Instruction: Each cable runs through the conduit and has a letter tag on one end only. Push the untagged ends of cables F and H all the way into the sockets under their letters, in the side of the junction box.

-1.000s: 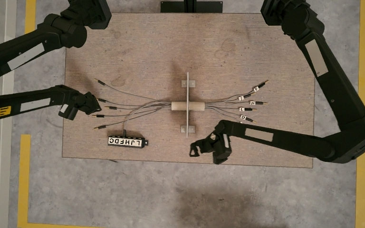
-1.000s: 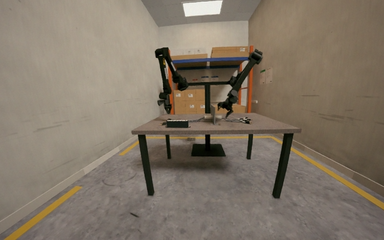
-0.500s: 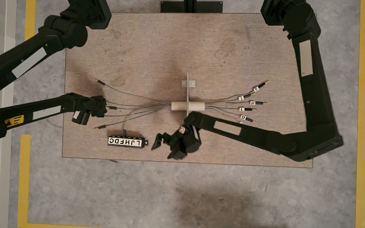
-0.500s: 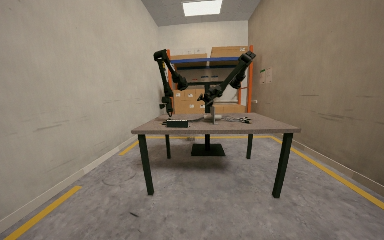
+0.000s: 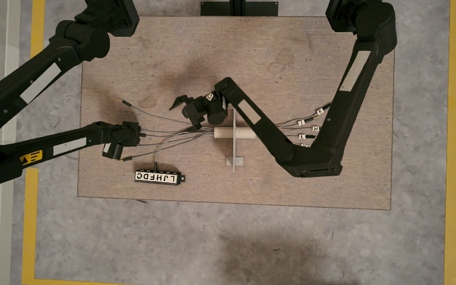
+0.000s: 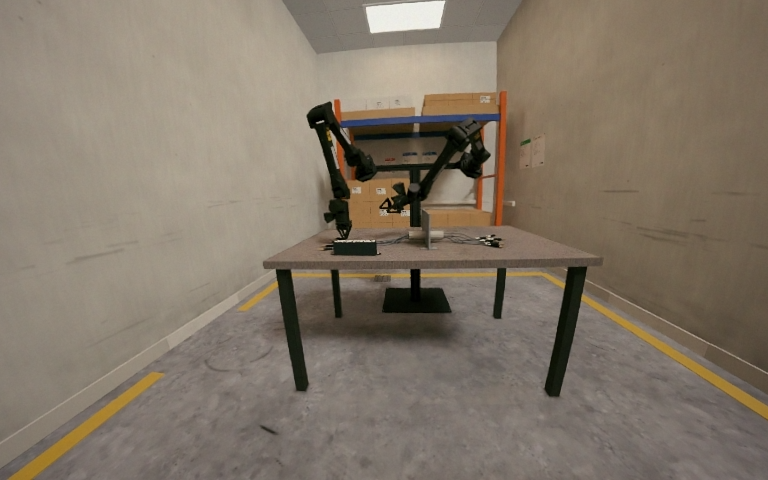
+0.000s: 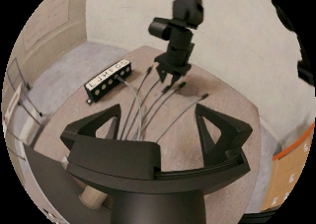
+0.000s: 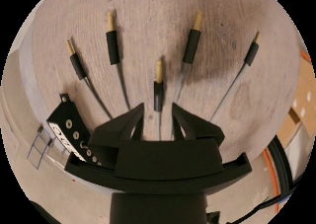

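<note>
Cables, five loose untagged ends [image 5: 127,158] [image 7: 182,85] [image 8: 158,97] near the left edge of the desk [image 5: 294,63] [image 6: 436,263] [image 7: 227,93] [image 8: 148,29] as seen from above, and a sixth plug [image 5: 155,165] [image 7: 118,79] seated in the one junction box [image 5: 156,176] [image 6: 355,247] [image 7: 108,81] [image 8: 66,127], apparently under F. One box, with six letters, lies near the lower-left corner; the socket under H shows no plug. Five tags are visible toward the right edge, among them the H tag [image 5: 315,128]. One conduit [image 5: 223,132] [image 6: 417,234] [image 7: 94,197] passes through one upright plate [image 5: 234,120] [image 6: 425,221] [image 7: 54,185] between the left and right edges.

Two grippers are present. The right gripper [image 5: 142,134] [image 6: 344,236] [image 7: 166,85] [image 8: 158,105] is low over the loose ends, its fingers partly apart and clamped on nothing. In its wrist view one plug lies in line with the gap, just beyond the fingertips — two others lie to each side. Which is cable H's cannot be told. The left gripper [image 5: 179,119] [image 6: 383,206] [image 7: 158,108] is above the desk between conduit and loose ends, its fingers wide apart.
</note>
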`<state>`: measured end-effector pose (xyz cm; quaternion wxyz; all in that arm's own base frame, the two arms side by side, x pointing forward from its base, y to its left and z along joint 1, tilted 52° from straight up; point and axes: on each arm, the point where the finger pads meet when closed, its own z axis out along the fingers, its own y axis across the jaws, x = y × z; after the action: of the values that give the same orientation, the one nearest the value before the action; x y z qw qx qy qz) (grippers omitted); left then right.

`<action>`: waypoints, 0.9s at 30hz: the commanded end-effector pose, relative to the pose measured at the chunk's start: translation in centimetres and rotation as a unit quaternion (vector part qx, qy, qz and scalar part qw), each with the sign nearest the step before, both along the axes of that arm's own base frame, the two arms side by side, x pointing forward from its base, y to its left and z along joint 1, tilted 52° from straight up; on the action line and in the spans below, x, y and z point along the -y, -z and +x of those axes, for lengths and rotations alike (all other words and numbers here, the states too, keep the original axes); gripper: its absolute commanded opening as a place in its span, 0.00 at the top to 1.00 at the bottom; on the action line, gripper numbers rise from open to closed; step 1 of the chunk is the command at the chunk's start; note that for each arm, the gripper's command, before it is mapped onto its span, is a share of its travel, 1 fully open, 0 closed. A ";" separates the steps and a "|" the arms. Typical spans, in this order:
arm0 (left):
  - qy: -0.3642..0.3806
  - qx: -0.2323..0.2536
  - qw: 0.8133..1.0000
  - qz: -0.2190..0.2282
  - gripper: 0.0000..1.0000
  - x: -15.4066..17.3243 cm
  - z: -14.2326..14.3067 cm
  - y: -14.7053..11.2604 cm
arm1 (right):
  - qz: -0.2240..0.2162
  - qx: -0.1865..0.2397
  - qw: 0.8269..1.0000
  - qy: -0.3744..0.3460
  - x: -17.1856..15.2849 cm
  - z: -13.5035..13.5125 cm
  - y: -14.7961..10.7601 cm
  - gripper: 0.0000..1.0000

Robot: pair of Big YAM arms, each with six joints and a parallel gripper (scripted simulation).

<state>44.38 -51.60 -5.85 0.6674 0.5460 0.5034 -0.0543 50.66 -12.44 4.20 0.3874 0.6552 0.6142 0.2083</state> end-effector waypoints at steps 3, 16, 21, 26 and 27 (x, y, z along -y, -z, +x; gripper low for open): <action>0.036 0.076 0.996 0.039 0.00 0.8 -3.6 1.8 | 0.009 -0.011 1.000 0.006 0.0 0.0 0.9 0.65; 0.033 0.069 0.996 0.038 0.00 0.3 -3.6 2.4 | 0.012 -0.003 1.000 0.010 0.1 0.3 0.7 0.65; 0.033 0.069 0.996 0.038 0.00 0.3 -3.6 2.4 | 0.007 0.001 1.000 0.009 0.6 0.9 1.1 0.65; 0.033 0.069 0.996 0.038 0.00 0.3 -3.6 2.4 | 0.007 0.001 1.000 0.012 1.1 1.4 1.6 0.65; 0.033 0.069 0.996 0.038 0.00 0.3 -3.6 2.4 | 0.007 0.001 1.000 0.012 1.1 1.5 1.7 0.65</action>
<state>40.77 -51.51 -9.17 0.6688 0.5911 0.4503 -0.0229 51.70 -12.75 2.85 0.3825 0.6600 0.6127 0.2067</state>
